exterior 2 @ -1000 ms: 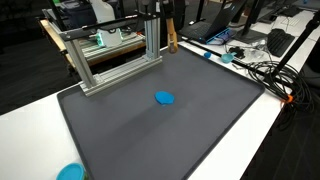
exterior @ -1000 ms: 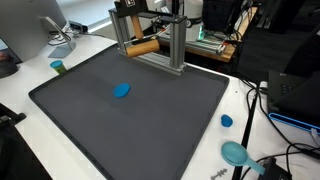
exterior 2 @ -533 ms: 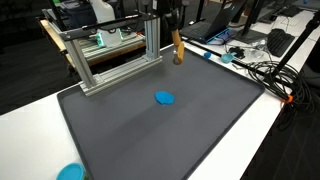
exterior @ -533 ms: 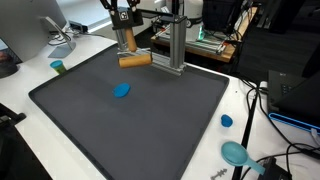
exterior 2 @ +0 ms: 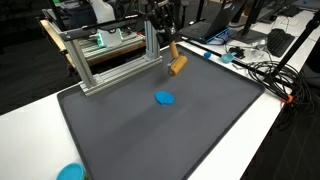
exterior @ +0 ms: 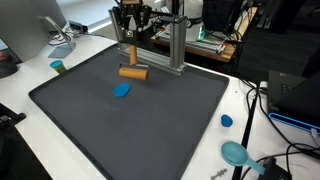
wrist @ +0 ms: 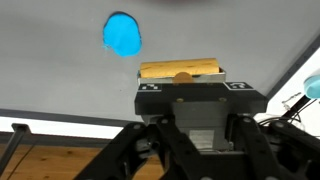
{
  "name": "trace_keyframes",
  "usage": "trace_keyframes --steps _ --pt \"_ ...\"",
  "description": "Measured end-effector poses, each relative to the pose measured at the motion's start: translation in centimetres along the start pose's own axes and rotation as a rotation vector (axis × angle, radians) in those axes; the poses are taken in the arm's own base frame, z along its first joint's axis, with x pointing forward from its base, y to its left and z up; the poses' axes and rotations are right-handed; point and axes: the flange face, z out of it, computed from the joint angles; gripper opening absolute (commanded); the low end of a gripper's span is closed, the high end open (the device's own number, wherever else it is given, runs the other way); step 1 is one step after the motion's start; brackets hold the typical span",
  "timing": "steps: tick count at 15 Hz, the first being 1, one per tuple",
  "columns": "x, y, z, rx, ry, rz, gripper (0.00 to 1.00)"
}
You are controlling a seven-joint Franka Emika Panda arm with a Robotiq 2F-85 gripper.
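The hand [exterior: 128,43] is clamping tight on the thin handle [exterior: 128,57] of the wooden dough roller [exterior: 133,72], which is hanging head-down near the blue disc [exterior: 122,90], and it is probably handling as light, stiff and smooth, but gripping the handle far from the head is looking less safe against swinging.

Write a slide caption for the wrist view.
Gripper shut on a wooden dough roller over the grey mat, a blue disc nearby.
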Motion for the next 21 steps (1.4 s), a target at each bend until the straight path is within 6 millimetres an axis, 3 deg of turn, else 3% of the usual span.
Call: trace_keyframes --steps 1,2,8,14,17,18,20,21 --pt "-1.0 -0.4 -0.5 -0.011 0.017 0.012 0.47" --pt "-1.8 -0.8 -1.1 -0.014 0.025 0.017 0.22" --pt "-2.3 -1.4 -2.9 -0.056 0.019 0.100 0.22" --pt "-2.9 -5.2 -9.6 -0.088 -0.133 0.298 0.22" --pt "-3.6 -5.7 -11.5 -0.088 -0.192 0.360 0.22" --pt "-3.8 -5.5 -11.7 -0.092 -0.201 0.376 0.47" --pt "-4.1 -4.9 -11.6 -0.105 -0.205 0.394 0.47" --pt "-4.2 -4.6 -11.6 -0.109 -0.207 0.398 0.22"
